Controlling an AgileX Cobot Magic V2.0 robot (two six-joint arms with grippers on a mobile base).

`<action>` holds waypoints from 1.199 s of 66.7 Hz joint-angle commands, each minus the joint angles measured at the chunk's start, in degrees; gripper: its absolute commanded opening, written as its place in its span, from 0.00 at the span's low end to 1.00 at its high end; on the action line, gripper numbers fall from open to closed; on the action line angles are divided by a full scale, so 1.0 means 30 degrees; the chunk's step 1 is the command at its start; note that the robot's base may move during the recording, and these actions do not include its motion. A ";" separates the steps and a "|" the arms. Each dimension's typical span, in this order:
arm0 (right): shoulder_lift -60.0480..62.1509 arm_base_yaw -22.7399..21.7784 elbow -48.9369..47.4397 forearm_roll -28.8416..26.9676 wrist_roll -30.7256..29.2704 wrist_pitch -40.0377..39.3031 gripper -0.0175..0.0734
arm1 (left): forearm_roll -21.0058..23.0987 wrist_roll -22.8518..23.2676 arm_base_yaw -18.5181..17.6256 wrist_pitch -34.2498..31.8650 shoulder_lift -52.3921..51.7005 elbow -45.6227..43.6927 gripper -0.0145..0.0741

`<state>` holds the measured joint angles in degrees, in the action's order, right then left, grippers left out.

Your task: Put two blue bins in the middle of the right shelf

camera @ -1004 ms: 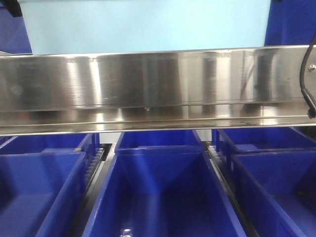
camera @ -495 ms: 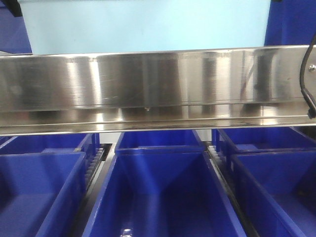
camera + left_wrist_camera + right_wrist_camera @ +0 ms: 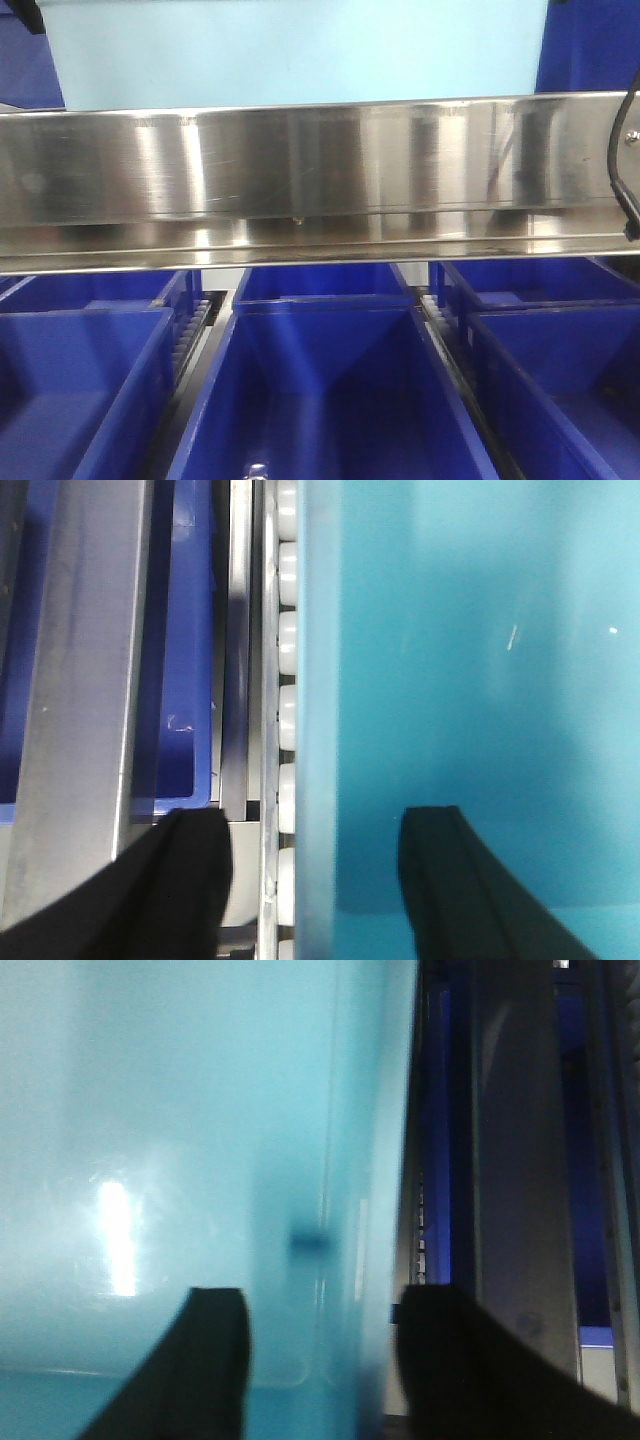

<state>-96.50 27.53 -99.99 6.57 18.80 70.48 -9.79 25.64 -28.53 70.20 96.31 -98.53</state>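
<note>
One pale sky-blue bin (image 3: pixel 300 50) sits on the shelf level above the steel rail, filling the top of the front view. In the left wrist view my left gripper (image 3: pixel 315 880) is open. It straddles the bin's (image 3: pixel 480 680) left wall, one finger inside and one outside, and neither touches the wall. My right gripper (image 3: pixel 322 1360) is open and straddles the bin's (image 3: pixel 180 1160) right wall the same way. Only this one pale bin shows.
A wide stainless steel rail (image 3: pixel 320 170) crosses the front view. Below it stand dark blue bins (image 3: pixel 320 400) in three rows. White rollers (image 3: pixel 287 710) run beside the pale bin, with a dark blue bin (image 3: pixel 185 630) further left. A black cable (image 3: pixel 625 150) hangs at the right.
</note>
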 commanded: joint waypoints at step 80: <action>0.0616 0.0289 0.0009 0.1264 0.0939 -0.0173 0.01 | 0.0016 0.0233 -0.0050 -0.0079 -0.0356 -0.1268 0.04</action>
<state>-96.26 28.00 -99.99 8.68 20.84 70.83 -9.75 26.08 -28.53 71.48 96.31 -100.13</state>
